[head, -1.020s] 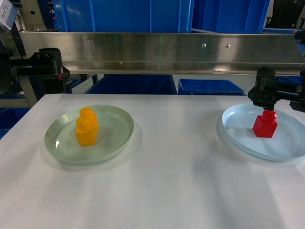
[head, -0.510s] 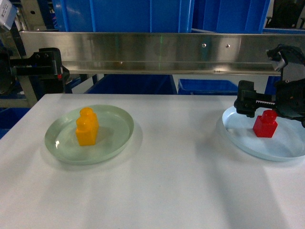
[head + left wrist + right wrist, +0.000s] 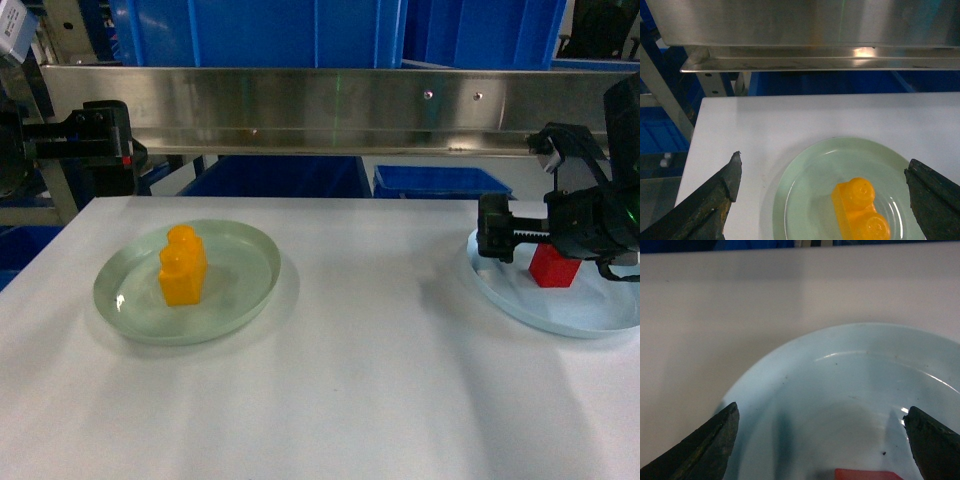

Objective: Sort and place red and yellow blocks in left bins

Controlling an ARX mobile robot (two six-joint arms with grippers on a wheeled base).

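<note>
Nothing sorted yet: both bricks on their plates, none in the deep blue plastic crates (image 3: 260,30) behind the steel rail

Right gripper (image 3: 530,240) low over the shallow pale blue round plate (image 3: 520,300) with fingers (image 3: 705,445) spread wide, flanking the small glossy red one-stud brick (image 3: 552,268) but not clamped on it. Left gripper (image 3: 822,200) poised, fingers (image 3: 710,200) likewise wide apart, behind and to the left of the pale green round plate (image 3: 240,300) on the white counter (image 3: 350,400), holding nothing; orange-yellow two-stud brick (image 3: 183,265) upright at that plate's centre. Left to do: grasp, carry and drop both
</note>
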